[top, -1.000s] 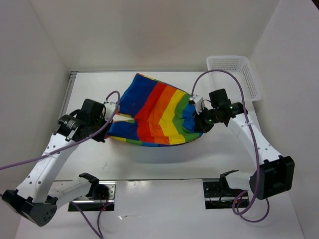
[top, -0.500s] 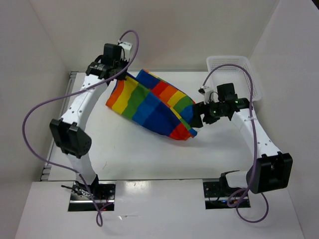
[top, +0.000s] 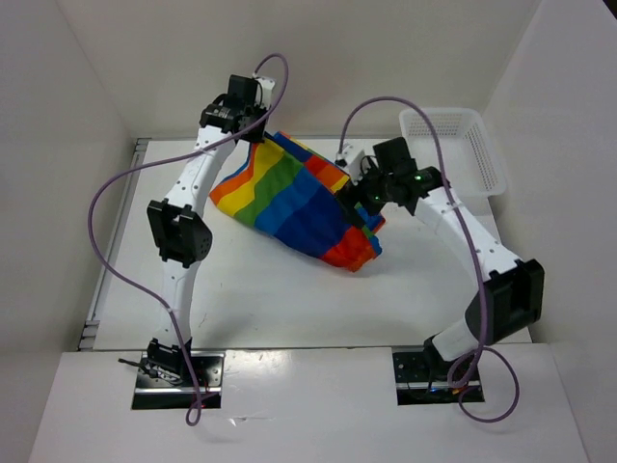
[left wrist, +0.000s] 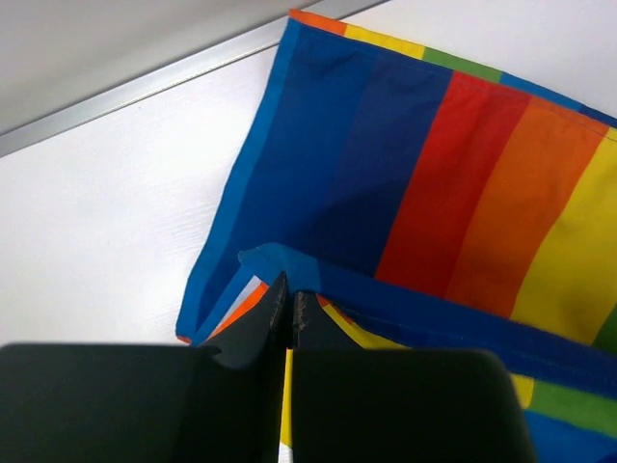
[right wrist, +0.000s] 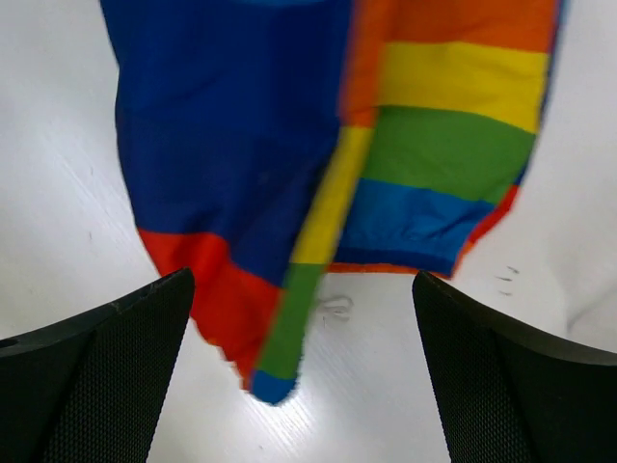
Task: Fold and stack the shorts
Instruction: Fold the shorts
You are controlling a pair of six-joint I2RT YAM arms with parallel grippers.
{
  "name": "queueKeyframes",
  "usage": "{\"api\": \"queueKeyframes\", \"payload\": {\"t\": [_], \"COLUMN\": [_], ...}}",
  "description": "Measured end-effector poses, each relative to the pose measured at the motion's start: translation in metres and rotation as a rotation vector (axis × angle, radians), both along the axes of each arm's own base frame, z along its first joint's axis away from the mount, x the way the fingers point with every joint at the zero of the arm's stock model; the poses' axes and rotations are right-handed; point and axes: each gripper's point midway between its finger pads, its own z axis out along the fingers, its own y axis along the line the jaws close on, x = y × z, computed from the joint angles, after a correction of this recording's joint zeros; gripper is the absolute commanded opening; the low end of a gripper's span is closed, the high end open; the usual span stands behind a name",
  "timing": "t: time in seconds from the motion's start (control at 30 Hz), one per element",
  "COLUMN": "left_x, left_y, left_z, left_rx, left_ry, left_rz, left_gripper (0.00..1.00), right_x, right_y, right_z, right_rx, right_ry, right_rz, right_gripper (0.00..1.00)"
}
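Shorts (top: 299, 198) on table (top: 289, 289), apart from basket (top: 453, 125)

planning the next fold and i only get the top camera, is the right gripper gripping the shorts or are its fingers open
observer: the right wrist view shows the right gripper wide open with nothing between its fingers. The shorts are out beyond them.
operator: and the left one, cant see its jaws from up here
observer: the left wrist view shows the left gripper shut on a blue edge of the shorts.
operator: one layer in that pinch or more
observer: I cannot tell. A second striped layer shows just under the pinched blue edge, right beside the fingertips.
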Motion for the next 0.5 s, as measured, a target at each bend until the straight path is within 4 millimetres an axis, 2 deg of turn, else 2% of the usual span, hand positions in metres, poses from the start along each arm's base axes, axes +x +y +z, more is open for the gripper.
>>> {"api": "queueKeyframes", "payload": {"t": [0.07,0.2,0.3,0.5], "left_x": [0.001,0.003,0.002,0.002], "left_y": [0.007,0.016,0.02,0.019], "left_z": [0.002,0.005,0.004,0.001], "left_rx": [-0.003,-0.007,-0.008,-0.012], "left_ry": [0.003,-0.001,0.006,0.014], "left_rz": [0.009,0.024,0.026,0.022], "left_gripper": [0.0,0.0,0.0,0.0], "right_x": [-0.003,-0.014,-0.016,-0.003], "right_y": [0.011,0.004,0.004,-0.008], "right_z": [-0.022,-0.058,-0.063,-0.066], "right_rx": [-0.045,-0.137,-0.169,-0.195], "right_ry": [0.046,0.153,0.152,0.125], "right_rz": [0.074,0.136,0.141,0.082], "right_gripper": [1.0,1.0,1.0,1.0]}}
